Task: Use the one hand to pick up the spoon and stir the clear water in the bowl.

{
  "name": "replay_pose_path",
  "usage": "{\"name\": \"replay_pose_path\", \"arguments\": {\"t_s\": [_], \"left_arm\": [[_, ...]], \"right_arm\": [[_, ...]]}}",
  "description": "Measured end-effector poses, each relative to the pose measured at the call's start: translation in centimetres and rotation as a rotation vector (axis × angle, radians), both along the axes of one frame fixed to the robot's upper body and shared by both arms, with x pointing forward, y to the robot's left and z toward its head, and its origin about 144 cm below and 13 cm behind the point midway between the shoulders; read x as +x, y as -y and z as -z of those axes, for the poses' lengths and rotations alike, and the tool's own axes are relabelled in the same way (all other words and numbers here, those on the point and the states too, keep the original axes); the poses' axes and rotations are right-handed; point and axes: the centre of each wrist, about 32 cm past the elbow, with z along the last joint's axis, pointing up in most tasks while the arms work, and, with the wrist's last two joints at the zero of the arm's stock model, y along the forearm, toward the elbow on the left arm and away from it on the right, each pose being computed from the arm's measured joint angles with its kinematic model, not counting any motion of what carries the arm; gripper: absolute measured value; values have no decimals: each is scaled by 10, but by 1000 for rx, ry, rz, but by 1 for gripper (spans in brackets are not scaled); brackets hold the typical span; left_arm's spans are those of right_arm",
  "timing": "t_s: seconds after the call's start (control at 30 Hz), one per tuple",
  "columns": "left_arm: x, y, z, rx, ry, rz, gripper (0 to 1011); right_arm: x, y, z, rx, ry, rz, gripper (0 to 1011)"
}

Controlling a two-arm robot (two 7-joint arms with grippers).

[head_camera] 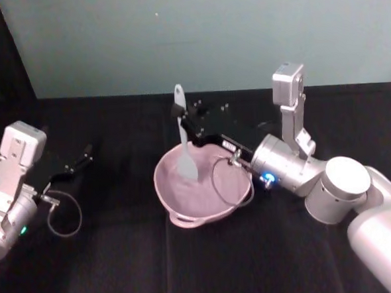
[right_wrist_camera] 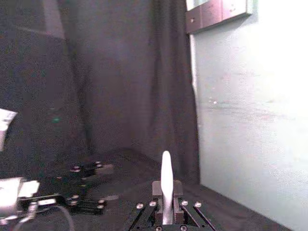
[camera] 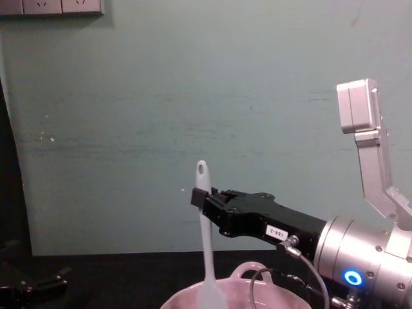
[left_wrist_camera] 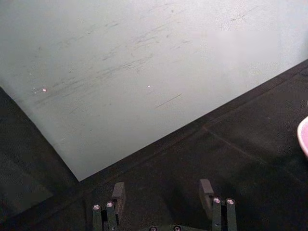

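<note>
- Now your right gripper (camera: 201, 197) clamps the white spoon (camera: 206, 251) upright, head in the pink bowl (head_camera: 163, 188).
- Open black table (head_camera: 123, 264) surrounds it; left gripper (head_camera: 83, 157), jaws apart, sits far left.
- Right gripper's label (camera: 275, 232): unreadable.

Chest view: the lower edge cuts off the bowl (camera: 235, 293) below its rim and the tip of the spoon (camera: 205, 238) head. Head view: I cannot tell whether the bowl holds water. Right wrist view: the right hand (right_wrist_camera: 166, 199) hides the spoon below its grip. Left wrist view: I get a sliver of the bowl at the edge, and the left hand (left_wrist_camera: 162, 185) is cut off behind its fingers.
</note>
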Motion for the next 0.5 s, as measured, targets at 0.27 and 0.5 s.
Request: {"name": "replay_pose_path", "arguments": {"t_s": [0.27, 0.5], "left_arm": [[0, 0, 0, 0, 0, 0, 1011], [0, 0, 0, 0, 0, 0, 1011]], "right_arm": [[7, 9, 2, -15, 44, 67, 127], [1, 23, 0, -28, 89, 84, 126]]}}
